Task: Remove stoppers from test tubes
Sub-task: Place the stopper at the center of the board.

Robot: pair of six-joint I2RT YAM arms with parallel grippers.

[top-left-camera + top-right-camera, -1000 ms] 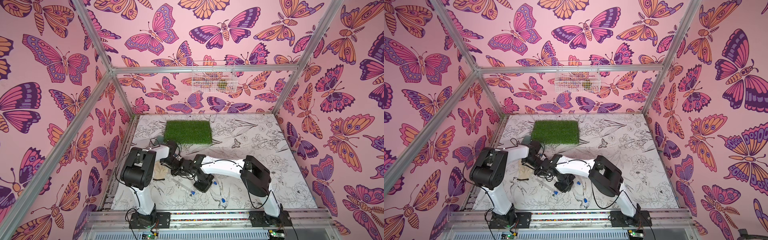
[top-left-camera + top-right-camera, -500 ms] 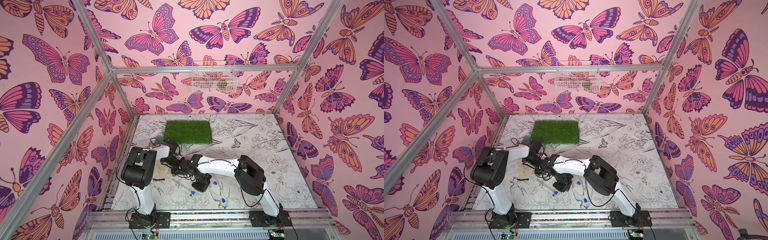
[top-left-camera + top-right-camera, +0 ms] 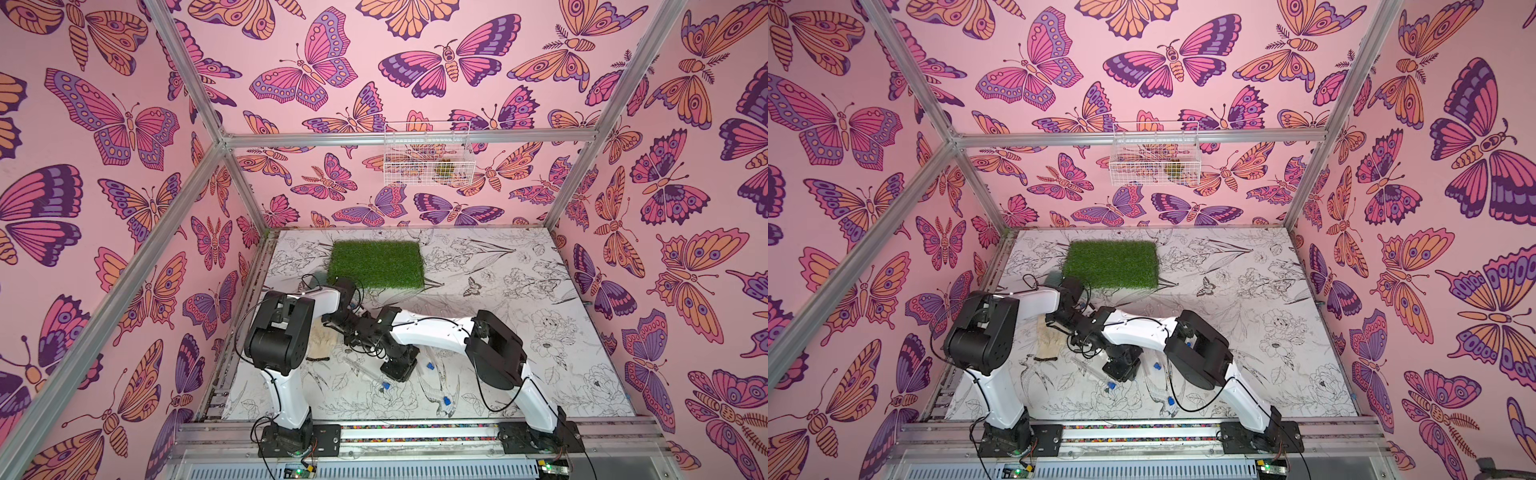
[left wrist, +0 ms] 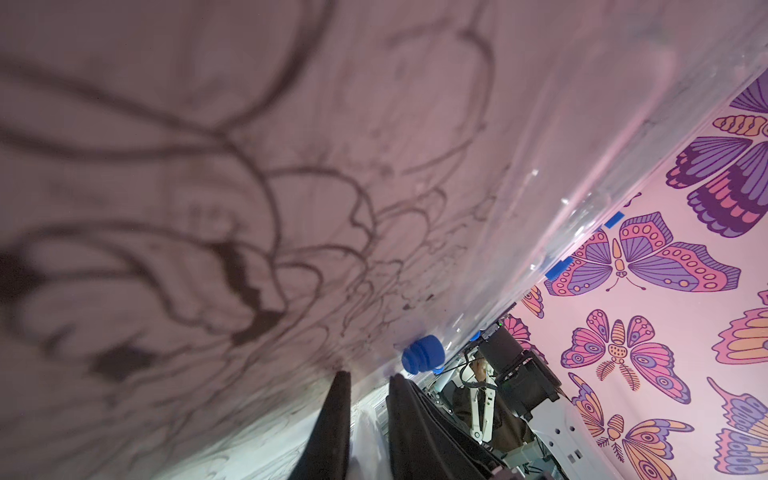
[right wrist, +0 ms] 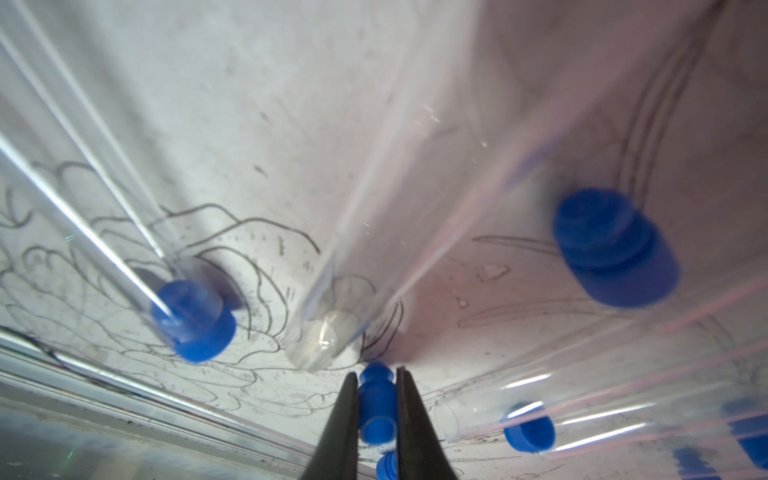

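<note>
Pinching 1 blue stopper [image 5: 376, 409] between nearly closed fingers, the right gripper [image 5: 377, 372] holds it lengthwise along the fingers, narrow end toward the table [image 5: 270, 124]. Just beyond, 1 empty tube [image 5: 328, 332] lies with its open mouth toward the gripper. Beside it, a capped tube [image 5: 104, 216] points its blue-plugged mouth the same way. The left gripper [image 4: 370, 374] shows a narrow gap; I cannot tell whether it grips anything. A loose stopper [image 4: 422, 355] lies near it.

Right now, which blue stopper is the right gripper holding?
The held stopper, pinched between the right gripper's black fingers with its ribbed plug bare. The plugged stopper beside it sits in a tube's mouth instead.
</note>
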